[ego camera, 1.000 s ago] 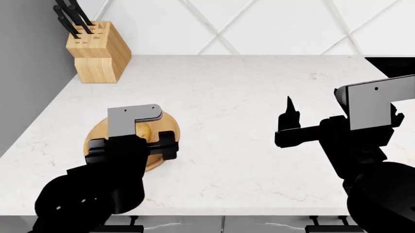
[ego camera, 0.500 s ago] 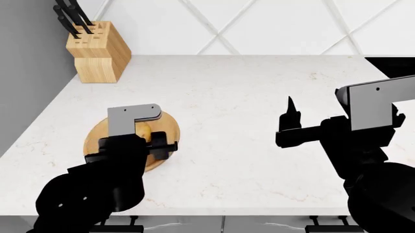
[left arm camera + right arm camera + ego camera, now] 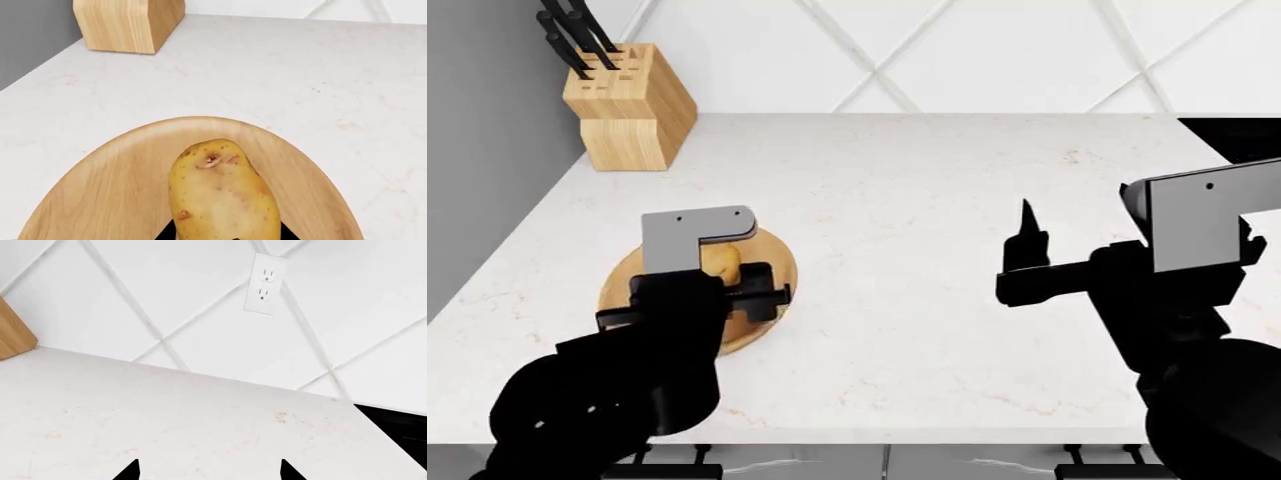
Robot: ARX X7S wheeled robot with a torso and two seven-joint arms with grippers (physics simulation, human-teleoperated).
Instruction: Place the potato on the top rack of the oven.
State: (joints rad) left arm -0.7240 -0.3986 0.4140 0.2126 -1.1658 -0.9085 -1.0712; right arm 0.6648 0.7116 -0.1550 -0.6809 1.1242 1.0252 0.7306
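left black gripper [image 3: 737, 285] at the small yellow-tan potato [image 3: 222, 192] on the round wooden board [image 3: 113, 185].

its jaws sit close on both sides of the potato, but i cannot tell if they squeeze it yet. the right black gripper [image 3: 1022, 255] hangs over bare white counter [image 3: 908, 190], jaws apart, out of the way. the wooden knife block [image 3: 627, 105] is far off. no oven shows.

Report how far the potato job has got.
Nothing finished yet. In hand: the left gripper is at the potato, which lies on the round wooden board; a firm grip cannot be confirmed. The right gripper is open, holding nothing. Left: lift, carry, place on the oven's top rack; no rack is in view.
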